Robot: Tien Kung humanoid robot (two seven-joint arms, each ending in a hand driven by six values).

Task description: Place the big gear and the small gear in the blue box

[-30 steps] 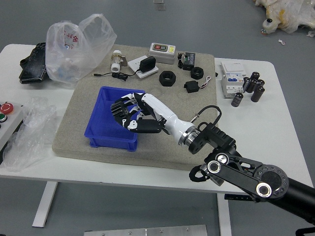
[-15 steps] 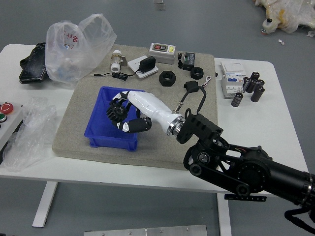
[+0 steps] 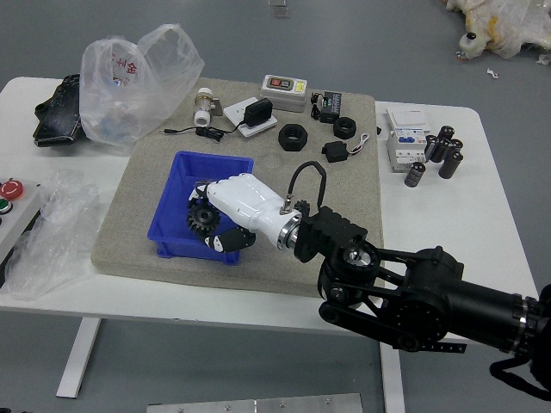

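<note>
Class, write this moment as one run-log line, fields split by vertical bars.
right hand: holding dark gear | place: over or inside blue box | big or small: unclear | left hand: out of view

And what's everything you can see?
Table: one, white, centre
Mat: one, grey, on table
Box: one, blue, on mat
Gear: one, black, in robot hand
Rings: two, black, on mat
Valve: one, white, on mat
Adapter: one, black, on plate
Plate: one, white, on mat
Device: one, white, mat's edge
Modules: two, black, near rings
Breakers: several, white, right
Cylinders: several, black, right
Plastics: two, clear, left
Pouch: one, black, left
Panel: one, white, left edge
Bundle: one, pale, floor
Floor: one, grey, underneath
Right arm: one, black, foreground
Robot hand: one, black-white, at box
</note>
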